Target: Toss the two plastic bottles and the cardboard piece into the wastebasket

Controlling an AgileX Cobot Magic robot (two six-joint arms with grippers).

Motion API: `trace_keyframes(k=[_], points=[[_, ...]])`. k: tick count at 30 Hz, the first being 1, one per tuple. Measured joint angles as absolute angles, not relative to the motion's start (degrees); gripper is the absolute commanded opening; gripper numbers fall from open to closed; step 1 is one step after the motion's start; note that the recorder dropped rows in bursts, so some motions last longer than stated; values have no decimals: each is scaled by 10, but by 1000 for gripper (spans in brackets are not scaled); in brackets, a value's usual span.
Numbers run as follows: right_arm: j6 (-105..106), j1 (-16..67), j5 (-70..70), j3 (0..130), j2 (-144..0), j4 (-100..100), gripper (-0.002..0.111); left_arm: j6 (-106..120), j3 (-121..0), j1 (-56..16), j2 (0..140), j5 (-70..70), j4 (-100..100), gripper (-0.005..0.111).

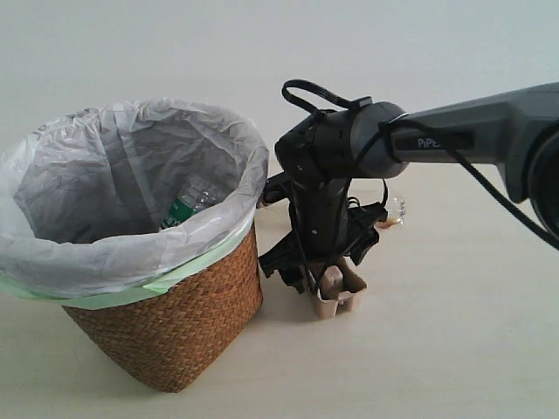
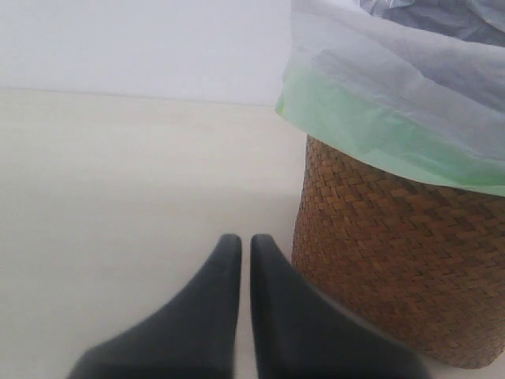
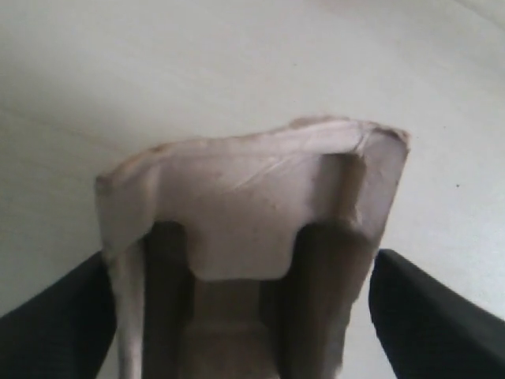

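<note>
Right fingers (image 3: pixel 430 316): apart, one on each side of the cardboard (image 3: pixel 252 205) and close against its flanks (whether they press on it cannot be told).
Cardboard: stands on the counter (image 1: pixel 454 349) between those fingers. Its moulded pockets face the wrist camera and its torn upper edge is away from it. In the exterior view it sits near the foot of the basket (image 1: pixel 175 332), on that view's right, and apart from it.
Right arm (image 1: pixel 472 131): reaches in from the right of the exterior view, with the wrist bent down over the cardboard. A black cable (image 1: pixel 306 92) loops above the wrist.
Left fingers (image 2: pixel 213 292): together, with only a thin slit between them and nothing held. They are well above bare counter, just beside the basket's woven wall.
Basket: brown wicker, tapered towards its base, upright on the counter at the left of the exterior view.
Bag (image 1: pixel 131 175): a grey-white liner that fills the basket and folds over its rim. Its pale green edge hangs down the outside (the left wrist view shows this band clearly).
Green bottle (image 1: pixel 188 208): inside the bag, towards the side nearer the right arm. Only a clear stretch and part of the green label show above the rim.
Clear item (image 1: pixel 395 209): on the counter behind the right arm, mostly hidden. Too little shows to name it.
</note>
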State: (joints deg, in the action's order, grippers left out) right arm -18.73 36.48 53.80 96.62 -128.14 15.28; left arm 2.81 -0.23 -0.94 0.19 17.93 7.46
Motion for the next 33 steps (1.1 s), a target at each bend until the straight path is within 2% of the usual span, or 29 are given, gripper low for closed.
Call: trace_keyframes(k=[1, 3, 8, 10, 17, 22, 27, 33], points=[[-187, 365, 537, 966, -1284, 154, 75, 28, -2, -9, 2, 179, 75, 4], [-187, 365, 531, 966, -1288, 155, 65, 28, -2, -9, 2, 179, 75, 4], [-187, 365, 528, 966, -1289, 159, 14, 28, -2, -9, 2, 179, 75, 4], [-187, 365, 529, 966, -1289, 159, 0, 28, -2, -9, 2, 179, 75, 4], [-183, 365, 586, 965, -1279, 165, 0, 28, -2, -9, 2, 179, 75, 4], [-180, 365, 578, 929, -1210, 172, 0, 28, -2, -9, 2, 179, 75, 4], [-181, 351, 524, 837, -1112, 161, 0, 28, -2, -9, 2, 179, 75, 4], [-179, 273, 458, 705, -1012, 124, 0, 28, -2, -9, 2, 179, 75, 4]])
